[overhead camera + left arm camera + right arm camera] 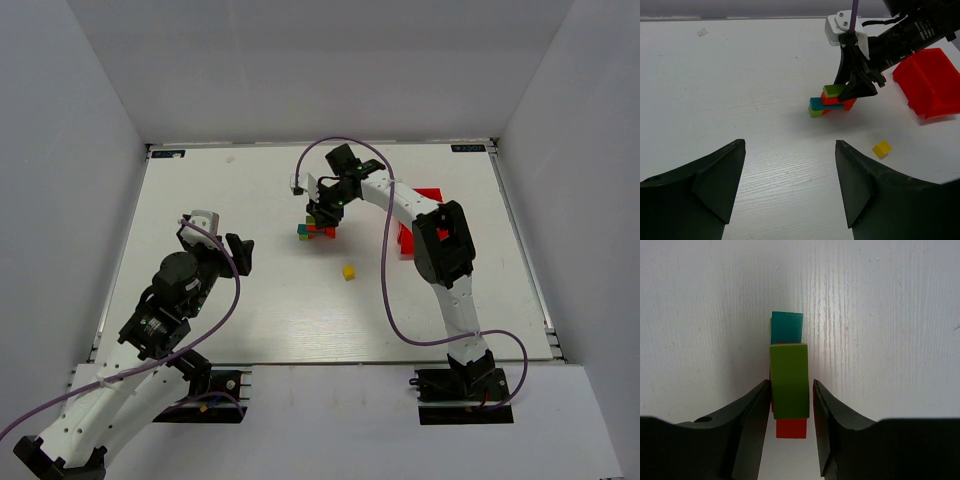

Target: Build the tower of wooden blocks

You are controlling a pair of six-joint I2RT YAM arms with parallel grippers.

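Wood: one block tower (318, 230), one loose yellow cube (348, 271).

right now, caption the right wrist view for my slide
Right tool straddling the green block atop a teal and red stack

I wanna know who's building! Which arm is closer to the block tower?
Right. The right end effector straddles the green top block of the wood block tower; the left end effector sits far off, toward the table's near left side.

White table (270, 320) between plain white walls (330, 60)
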